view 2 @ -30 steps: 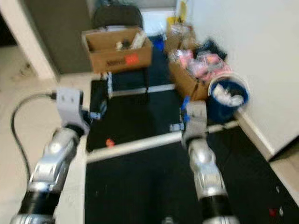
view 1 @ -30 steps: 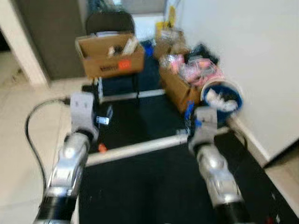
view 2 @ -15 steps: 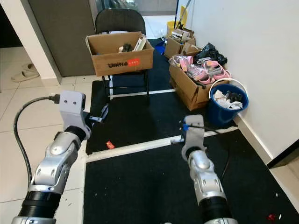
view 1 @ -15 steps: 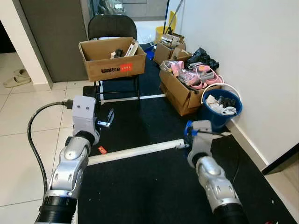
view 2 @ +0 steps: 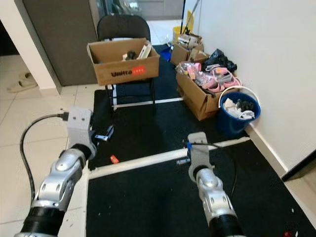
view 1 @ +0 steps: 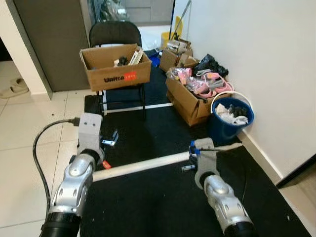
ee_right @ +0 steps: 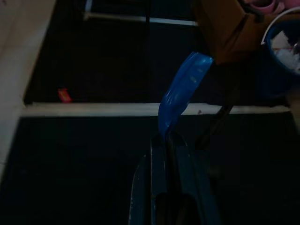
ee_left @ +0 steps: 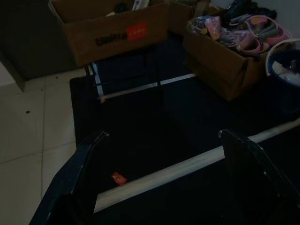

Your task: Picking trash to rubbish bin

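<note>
Right hand (ee_right: 169, 140) clenched on one blue wrapper (ee_right: 183, 89); left hand (ee_left: 161, 140) released; one blue bin (view 2: 238, 114).

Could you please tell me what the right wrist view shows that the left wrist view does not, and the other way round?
Right wrist view alone: the right gripper shut on a blue wrapper. Left wrist view alone: the left gripper with its fingers spread and nothing between them, and the labelled cardboard box on the chair. Both share the black mat, the white strip across it, the small red scrap and the blue bin of rubbish.
</note>
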Tool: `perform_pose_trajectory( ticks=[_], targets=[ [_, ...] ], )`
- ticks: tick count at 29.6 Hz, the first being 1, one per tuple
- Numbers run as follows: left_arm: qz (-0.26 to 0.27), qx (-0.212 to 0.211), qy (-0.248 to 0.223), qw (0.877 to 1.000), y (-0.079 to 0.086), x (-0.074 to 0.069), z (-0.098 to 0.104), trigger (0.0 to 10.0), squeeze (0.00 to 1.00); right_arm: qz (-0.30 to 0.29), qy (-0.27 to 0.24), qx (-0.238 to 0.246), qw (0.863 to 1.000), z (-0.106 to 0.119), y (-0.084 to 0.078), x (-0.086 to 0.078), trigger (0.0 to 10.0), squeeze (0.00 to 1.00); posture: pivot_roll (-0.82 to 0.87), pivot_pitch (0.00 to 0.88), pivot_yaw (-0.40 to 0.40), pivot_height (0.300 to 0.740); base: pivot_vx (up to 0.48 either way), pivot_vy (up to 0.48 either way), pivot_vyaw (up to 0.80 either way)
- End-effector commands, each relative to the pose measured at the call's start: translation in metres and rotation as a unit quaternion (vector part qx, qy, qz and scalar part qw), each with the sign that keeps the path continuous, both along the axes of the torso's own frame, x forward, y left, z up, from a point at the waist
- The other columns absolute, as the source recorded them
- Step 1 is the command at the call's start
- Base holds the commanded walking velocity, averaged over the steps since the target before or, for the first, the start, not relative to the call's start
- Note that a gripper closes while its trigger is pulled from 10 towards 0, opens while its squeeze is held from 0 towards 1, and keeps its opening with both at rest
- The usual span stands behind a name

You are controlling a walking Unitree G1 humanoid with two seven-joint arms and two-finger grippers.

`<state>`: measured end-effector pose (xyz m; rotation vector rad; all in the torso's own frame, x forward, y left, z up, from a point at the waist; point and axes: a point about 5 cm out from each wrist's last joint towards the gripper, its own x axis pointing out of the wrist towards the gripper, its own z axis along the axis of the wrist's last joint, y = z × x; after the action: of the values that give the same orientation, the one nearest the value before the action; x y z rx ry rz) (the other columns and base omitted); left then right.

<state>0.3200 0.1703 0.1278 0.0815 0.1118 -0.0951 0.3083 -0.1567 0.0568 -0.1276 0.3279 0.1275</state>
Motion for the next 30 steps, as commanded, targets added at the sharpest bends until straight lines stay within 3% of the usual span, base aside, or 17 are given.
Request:
perform_pose_trajectory(
  ticks=[1, 13, 27, 30],
  targets=[
    [0.012, 0.007, 0.019, 1.0, 0.008, -0.003, -0.009, 10.0, 0.0, 0.012, -0.002, 0.004, 1.0, -0.001, 0.007, -0.001, 10.0, 0.0, 0.03, 0.065, 0.011, 0.74, 0.386, 0.0, 0.0],
    [-0.007, 0.015, 0.063, 0.998, 0.009, -0.008, -0.037, 10.0, 0.0, 0.013, 0.012, 0.025, 1.0, -0.021, 0.006, -0.01, 10.0, 0.0, 0.03, 0.075, 0.008, 0.74, 0.364, 0.0, 0.0],
    [0.001, 0.001, 0.084, 0.997, 0.016, -0.012, -0.053, 10.0, 0.0, -0.027, 0.024, 0.041, 0.999, -0.036, -0.007, -0.013, 10.0, 0.0, 0.03, 0.091, 0.005, 0.74, 0.335, 0.0, -0.78],
    [0.002, -0.001, 0.085, 0.996, 0.017, -0.013, -0.055, 10.0, 0.0, -0.026, 0.023, 0.047, 0.998, -0.036, -0.006, -0.013, 10.0, 0.0, 0.03, 0.092, 0.005, 0.74, 0.312, 0.0, -0.16]
  ],
)
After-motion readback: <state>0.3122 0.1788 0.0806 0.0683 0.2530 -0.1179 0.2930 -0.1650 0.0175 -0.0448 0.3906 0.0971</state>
